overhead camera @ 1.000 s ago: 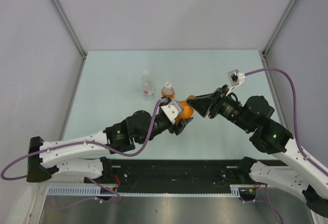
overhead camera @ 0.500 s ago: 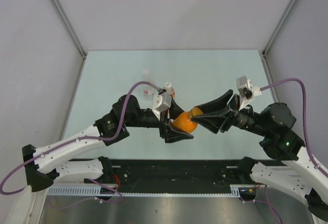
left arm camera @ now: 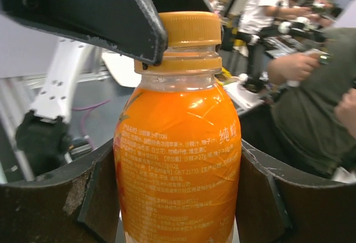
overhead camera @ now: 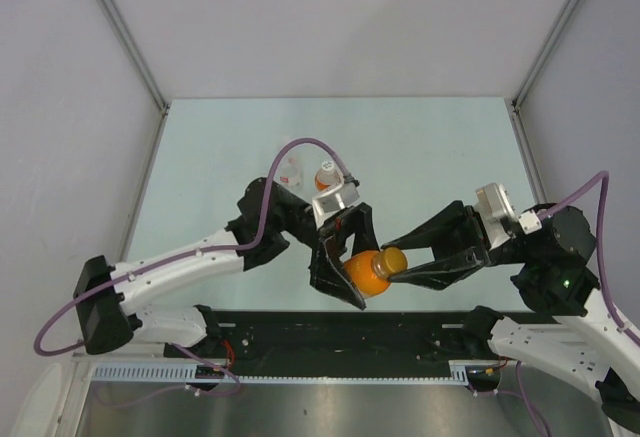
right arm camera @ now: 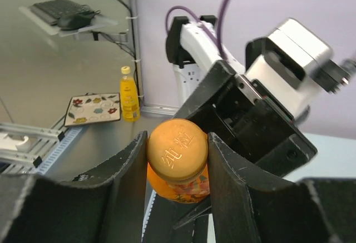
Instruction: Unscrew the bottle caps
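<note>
The short squat orange bottle [overhead camera: 362, 273] is lifted off the table near the front edge, lying on its side. My left gripper [overhead camera: 350, 269] is shut on its body [left arm camera: 178, 159], one finger on each side. The orange bottle cap [overhead camera: 394, 259] points right, and my right gripper [overhead camera: 398, 262] is shut on it; in the right wrist view the cap [right arm camera: 178, 145] is squeezed between both fingers. The cap [left arm camera: 189, 31] sits on the bottle's neck. A clear bottle [overhead camera: 288, 169] and a taller orange-drink bottle [overhead camera: 327, 175], each with a white cap, stand upright behind the left arm.
The two standing bottles are at mid-table, just behind my left wrist. The pale green tabletop [overhead camera: 440, 147] is walled on the left, back and right. The black base rail [overhead camera: 330, 329] runs along the near edge below the held bottle.
Both grippers have carried the orange bottle toward the near edge and slightly right. The left wrist has swung round over it. Both grips have held throughout.
</note>
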Robot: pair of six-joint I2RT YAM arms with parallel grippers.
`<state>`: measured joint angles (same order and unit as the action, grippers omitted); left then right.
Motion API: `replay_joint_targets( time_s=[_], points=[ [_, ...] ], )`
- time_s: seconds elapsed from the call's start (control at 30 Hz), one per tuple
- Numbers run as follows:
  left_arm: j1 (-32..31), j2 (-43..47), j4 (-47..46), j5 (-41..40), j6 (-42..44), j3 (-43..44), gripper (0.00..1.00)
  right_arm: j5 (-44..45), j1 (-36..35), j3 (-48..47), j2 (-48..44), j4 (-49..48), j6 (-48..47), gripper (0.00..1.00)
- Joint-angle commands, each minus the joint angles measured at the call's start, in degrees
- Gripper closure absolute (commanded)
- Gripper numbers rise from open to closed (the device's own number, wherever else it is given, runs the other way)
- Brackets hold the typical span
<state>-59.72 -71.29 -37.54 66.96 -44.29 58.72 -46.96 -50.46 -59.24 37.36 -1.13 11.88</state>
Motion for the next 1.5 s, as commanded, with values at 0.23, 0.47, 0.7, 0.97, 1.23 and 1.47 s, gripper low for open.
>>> replay_joint_targets(
  time_s=[0.23,0.47,0.7,0.97,1.23,1.47],
  points=[
    [0.9,-15.0,-61.2,3.2,-46.2,6.6,1.0,-19.3,-0.1,-0.1,2.4,0.1,1.1,1.0],
    [1.5,-15.5,-61.2,3.7,-45.7,7.2,1.0,-20.5,0.1,-0.2,2.1,3.9,-1.0,1.0],
    [6.7,-14.0,-58.5,4.6,-43.8,4.7,1.0,-7.1,5.8,-2.5,-3.0,5.9,-1.0,1.0],
    [12.3,-7.6,-40.7,4.2,-28.4,-2.5,1.0,11.3,8.6,-5.9,-5.9,7.5,-0.6,1.0],
    [12.9,4.6,25.3,-17.3,22.1,2.3,1.0,55.3,8.7,-8.0,-0.3,17.9,-0.1,1.0],
    [12.1,13.6,42.0,-44.1,28.6,2.4,1.0,88.1,12.0,-1.1,10.1,17.0,6.3,1.0]
  ],
)
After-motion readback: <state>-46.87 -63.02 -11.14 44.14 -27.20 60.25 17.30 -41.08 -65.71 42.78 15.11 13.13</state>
